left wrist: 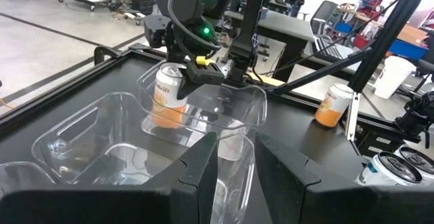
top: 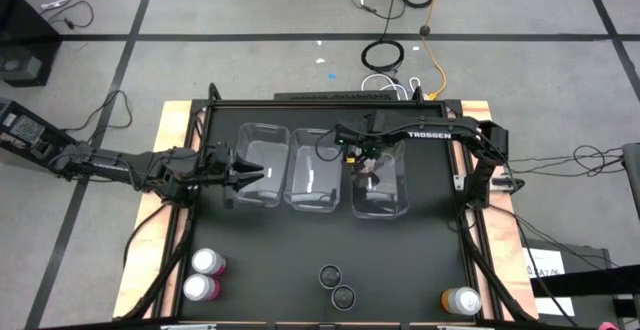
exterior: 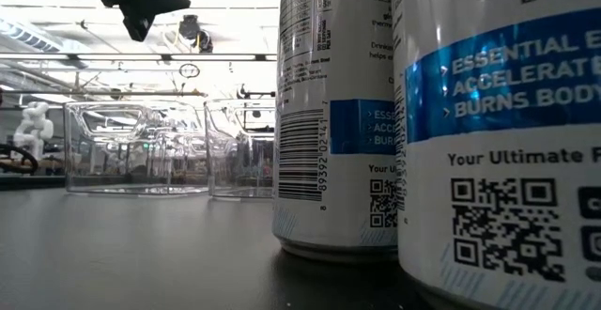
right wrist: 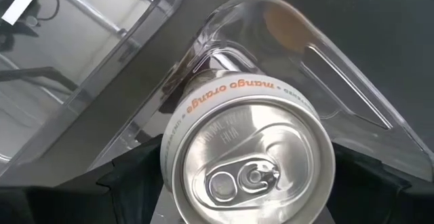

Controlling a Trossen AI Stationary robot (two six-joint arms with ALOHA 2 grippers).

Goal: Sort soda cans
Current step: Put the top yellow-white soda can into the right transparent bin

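Observation:
Three clear bins stand in a row mid-table. An orange can [left wrist: 168, 96] stands upright on the floor of the rightmost bin [top: 392, 202]. My right gripper [top: 365, 166] points down over it, open, one finger on each side of the can's silver top [right wrist: 247, 163]. My left gripper [top: 252, 175] hovers by the leftmost bin [top: 262, 160], open a little and holding nothing. Two pink cans [top: 205, 274], two dark-topped cans [top: 337, 285] and another orange can [top: 462, 300] stand on the table near its front edge.
The middle bin [top: 312, 175] holds nothing. The dark-topped cans [exterior: 329, 113] fill the right half of the low view and hide the rightmost bin there. Bare table lies between the bins and the cans at the front. A raised frame borders the table.

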